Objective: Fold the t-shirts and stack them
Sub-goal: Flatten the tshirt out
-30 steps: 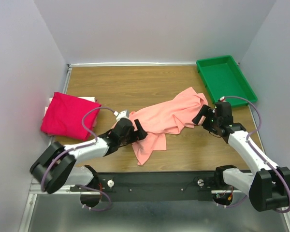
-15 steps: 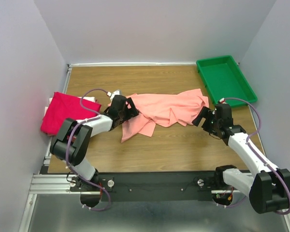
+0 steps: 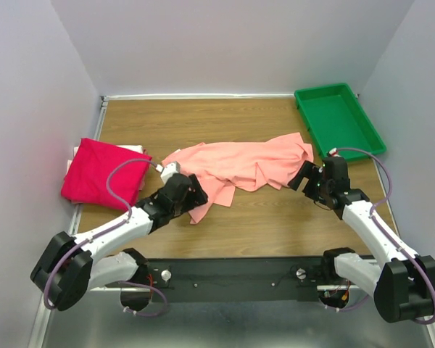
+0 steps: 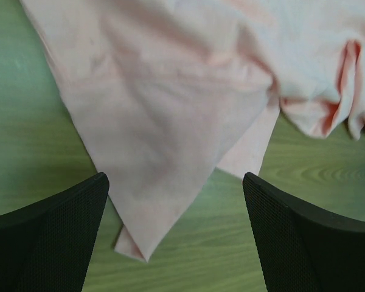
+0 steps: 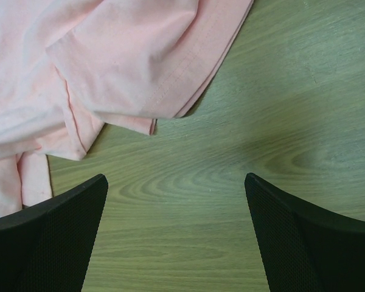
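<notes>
At nine o'clock on the bench (image 3: 275, 217) the magenta-red t-shirt (image 3: 101, 172) lies, apparently folded. The left hand (image 3: 192, 197) hovers open over the salmon t-shirt (image 3: 239, 163), crumpled mid-bench. It is soft and limp, best pinched at the hem corner (image 4: 137, 243) that the left wrist view shows. At three o'clock the right hand (image 3: 308, 177) gapes empty beside a stitched sleeve (image 5: 140, 61).

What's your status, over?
Left gripper open, right gripper open, both empty. Salmon t-shirt spread unfolded mid-table; magenta t-shirt folded at left. Green tray apart, far right.
</notes>
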### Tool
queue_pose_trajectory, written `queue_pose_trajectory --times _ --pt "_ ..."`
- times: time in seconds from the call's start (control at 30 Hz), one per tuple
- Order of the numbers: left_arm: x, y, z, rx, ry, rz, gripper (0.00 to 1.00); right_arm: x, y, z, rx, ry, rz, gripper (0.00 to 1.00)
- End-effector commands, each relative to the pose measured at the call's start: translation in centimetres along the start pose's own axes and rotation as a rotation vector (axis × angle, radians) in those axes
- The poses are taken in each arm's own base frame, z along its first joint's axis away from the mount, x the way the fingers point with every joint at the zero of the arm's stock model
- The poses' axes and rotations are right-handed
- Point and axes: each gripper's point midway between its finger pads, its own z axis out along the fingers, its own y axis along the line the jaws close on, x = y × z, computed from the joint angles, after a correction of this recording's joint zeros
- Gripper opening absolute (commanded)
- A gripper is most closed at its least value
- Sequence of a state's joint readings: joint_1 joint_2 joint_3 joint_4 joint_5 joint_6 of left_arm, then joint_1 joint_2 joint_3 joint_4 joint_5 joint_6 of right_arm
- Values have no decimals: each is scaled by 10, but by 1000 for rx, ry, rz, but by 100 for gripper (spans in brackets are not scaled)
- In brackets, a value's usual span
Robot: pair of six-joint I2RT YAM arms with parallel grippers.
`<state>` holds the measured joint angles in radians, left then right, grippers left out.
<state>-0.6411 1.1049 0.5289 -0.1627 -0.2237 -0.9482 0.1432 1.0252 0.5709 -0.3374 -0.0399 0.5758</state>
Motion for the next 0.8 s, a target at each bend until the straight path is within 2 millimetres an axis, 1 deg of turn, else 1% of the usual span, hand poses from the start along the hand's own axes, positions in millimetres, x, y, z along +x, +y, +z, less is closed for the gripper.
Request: queue_pose_trajectory --times 0.0,0.1,0.13,0.2,0.23,0.27,0.3,0.33,0.37,0.4,0.43,0.47,0.5,0.53,0.67,0.73,0.77 --pt "53 12 -10 -54 127 -41 98 2 4 -1 -28 3 -8 100" --pt "66 26 -8 -133 141 -66 98 4 5 -1 -33 8 -9 100" --pt "67 21 -8 -129 147 -54 99 4 4 -1 -32 10 -7 100" --pt "73 20 -7 -158 164 -31 98 3 5 -1 -35 8 -10 100" --pt "76 26 -5 -181 169 -22 98 4 5 -1 -33 8 -12 100" --pt "76 24 -2 -196 169 -8 96 4 4 -1 -30 10 -10 100" --pt "78 25 -1 -207 175 2 91 4 3 0 -28 11 -10 100" --pt "78 25 1 -214 175 25 80 4 4 0 -29 11 -11 100" --pt "79 24 3 -226 180 36 72 4 3 0 -26 11 -13 100" --pt "78 21 4 -226 183 45 57 5 3 0 -26 13 -13 100" --pt "80 24 4 -235 188 52 57 4 3 0 -25 12 -12 100" --pt "82 23 5 -237 192 65 43 5 2 0 -21 13 -10 100" --pt "82 22 4 -235 185 68 32 4 3 0 -22 9 -12 100" --pt "82 21 4 -228 182 73 0 5 1 2 -14 13 -7 100" --pt "72 14 3 -187 144 84 0 8 6 4 -47 37 -31 100" --pt "64 14 1 -198 110 85 0 13 11 4 -85 51 -43 100" --pt "58 9 0 -193 92 81 0 13 15 4 -105 47 -48 100"
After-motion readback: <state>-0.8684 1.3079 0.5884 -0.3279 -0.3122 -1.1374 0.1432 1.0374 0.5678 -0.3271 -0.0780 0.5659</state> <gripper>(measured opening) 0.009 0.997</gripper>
